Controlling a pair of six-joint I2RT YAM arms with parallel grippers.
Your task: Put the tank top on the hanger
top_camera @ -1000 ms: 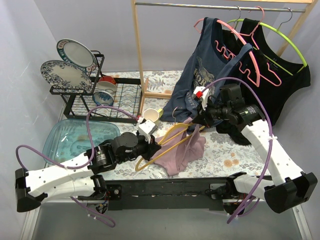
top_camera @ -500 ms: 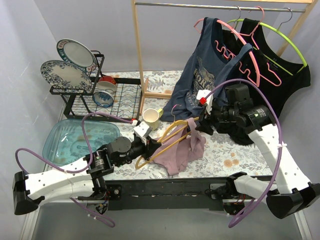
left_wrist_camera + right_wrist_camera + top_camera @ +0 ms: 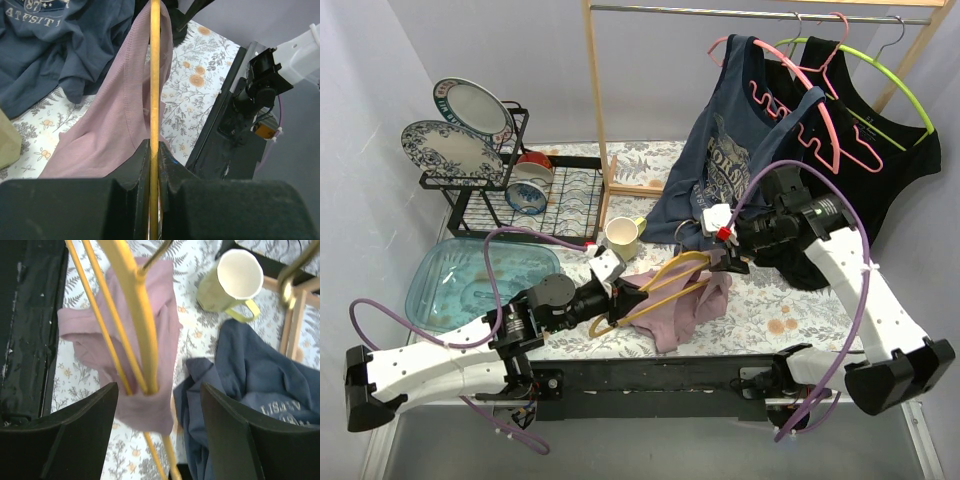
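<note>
The yellow hanger (image 3: 665,280) is held tilted over the floral table, hook end up toward the right. My left gripper (image 3: 625,298) is shut on its lower bar, which runs straight out between the jaws (image 3: 154,150) in the left wrist view. The dusty-pink tank top (image 3: 682,308) hangs from the hanger's right part and sags onto the table; the same fabric (image 3: 107,130) drapes along the bar. My right gripper (image 3: 727,256) stands open just above that end, its fingers (image 3: 159,387) astride the hanger (image 3: 135,320) and the pink fabric (image 3: 82,335), gripping neither.
A cream mug (image 3: 622,236) stands behind the hanger. The navy printed top (image 3: 720,165) hangs on a pink hanger from the wooden rail (image 3: 597,100), beside a black top (image 3: 890,170) on a lime-green hanger. At the left are a dish rack (image 3: 500,185) and a blue basin (image 3: 470,275).
My right gripper has opened and let go of the pink fabric at the hanger's right end, staying above it. The left arm has kept the hanger about where it was.
</note>
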